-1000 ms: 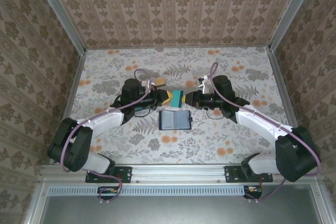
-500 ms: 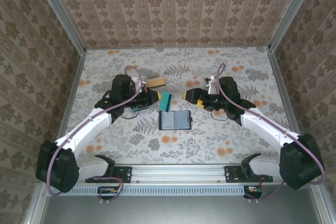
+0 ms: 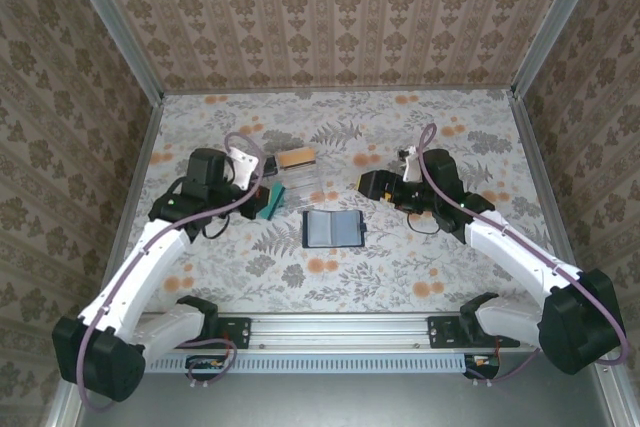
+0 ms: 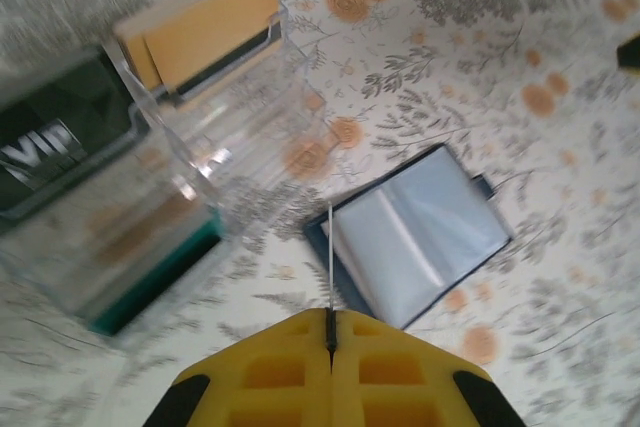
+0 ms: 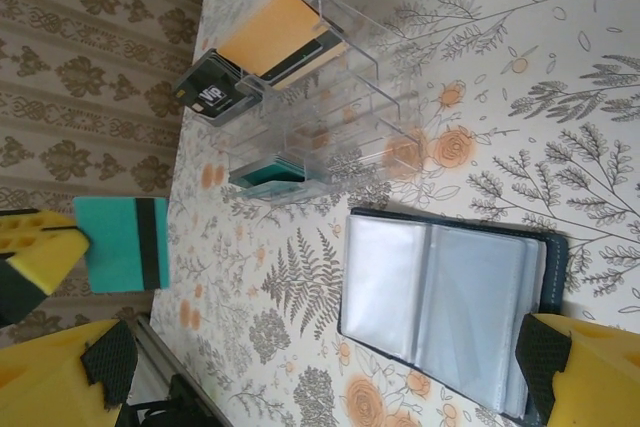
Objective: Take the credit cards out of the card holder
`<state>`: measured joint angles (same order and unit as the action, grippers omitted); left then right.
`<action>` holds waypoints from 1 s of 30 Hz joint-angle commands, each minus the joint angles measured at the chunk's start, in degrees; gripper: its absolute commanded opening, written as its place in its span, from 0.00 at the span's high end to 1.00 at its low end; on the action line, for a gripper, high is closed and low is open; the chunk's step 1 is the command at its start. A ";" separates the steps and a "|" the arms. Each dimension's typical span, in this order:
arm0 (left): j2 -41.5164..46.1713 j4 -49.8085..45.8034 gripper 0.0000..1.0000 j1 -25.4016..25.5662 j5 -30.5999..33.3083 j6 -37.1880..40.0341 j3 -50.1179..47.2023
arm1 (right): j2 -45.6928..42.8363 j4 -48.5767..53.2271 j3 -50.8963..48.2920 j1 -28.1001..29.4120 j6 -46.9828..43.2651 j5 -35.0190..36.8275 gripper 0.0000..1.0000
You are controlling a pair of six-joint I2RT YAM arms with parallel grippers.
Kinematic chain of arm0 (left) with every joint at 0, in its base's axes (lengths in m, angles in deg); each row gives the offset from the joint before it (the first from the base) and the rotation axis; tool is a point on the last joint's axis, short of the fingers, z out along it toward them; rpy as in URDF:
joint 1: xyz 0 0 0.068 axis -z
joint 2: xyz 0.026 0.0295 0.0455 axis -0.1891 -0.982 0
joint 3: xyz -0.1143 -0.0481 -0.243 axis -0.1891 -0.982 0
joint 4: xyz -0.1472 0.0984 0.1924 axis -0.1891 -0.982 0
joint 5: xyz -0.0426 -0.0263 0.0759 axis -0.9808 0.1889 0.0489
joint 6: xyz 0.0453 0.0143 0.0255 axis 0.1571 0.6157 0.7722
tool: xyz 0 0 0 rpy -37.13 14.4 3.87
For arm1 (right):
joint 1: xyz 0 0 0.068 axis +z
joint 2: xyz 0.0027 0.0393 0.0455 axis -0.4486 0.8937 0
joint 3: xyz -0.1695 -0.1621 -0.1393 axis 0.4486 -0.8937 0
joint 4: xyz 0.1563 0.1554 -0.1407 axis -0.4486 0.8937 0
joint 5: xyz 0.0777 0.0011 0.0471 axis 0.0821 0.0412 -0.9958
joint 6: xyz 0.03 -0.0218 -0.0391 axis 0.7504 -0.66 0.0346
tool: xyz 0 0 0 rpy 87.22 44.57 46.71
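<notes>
Wallet (image 3: 333, 229) lies open flat mid-table, grey-blue pockets up, just nearer than the clear tray (image 3: 300, 182) and between the two arms. Tray slots hold the black card (image 5: 215, 92) and the tan-orange card (image 5: 275, 32) at the far end, with a teal block (image 5: 270, 172) at the end towards the wallet. Left gripper (image 3: 266, 202) is pressed together, pinching a thin teal card (image 5: 120, 244) just left of the tray; right gripper (image 3: 370, 183) is spread wide, holding nothing, right of the tray.
</notes>
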<state>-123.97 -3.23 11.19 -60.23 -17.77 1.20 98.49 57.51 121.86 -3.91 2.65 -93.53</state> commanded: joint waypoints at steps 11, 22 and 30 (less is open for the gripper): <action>2.75 2.86 1.00 0.43 11.02 38.22 -6.32 | -1.24 5.23 1.26 -0.32 -2.40 3.37 0.00; -3.37 8.66 1.00 6.14 14.83 47.56 -7.91 | 0.54 4.69 1.42 -0.32 -1.77 4.05 0.00; -10.40 13.62 1.00 7.88 17.55 50.24 -8.04 | 1.92 4.29 1.76 -0.30 -1.49 4.18 0.00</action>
<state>-132.56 7.48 18.75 -44.18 29.27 -6.67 99.89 61.40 121.88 -3.91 1.45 -90.54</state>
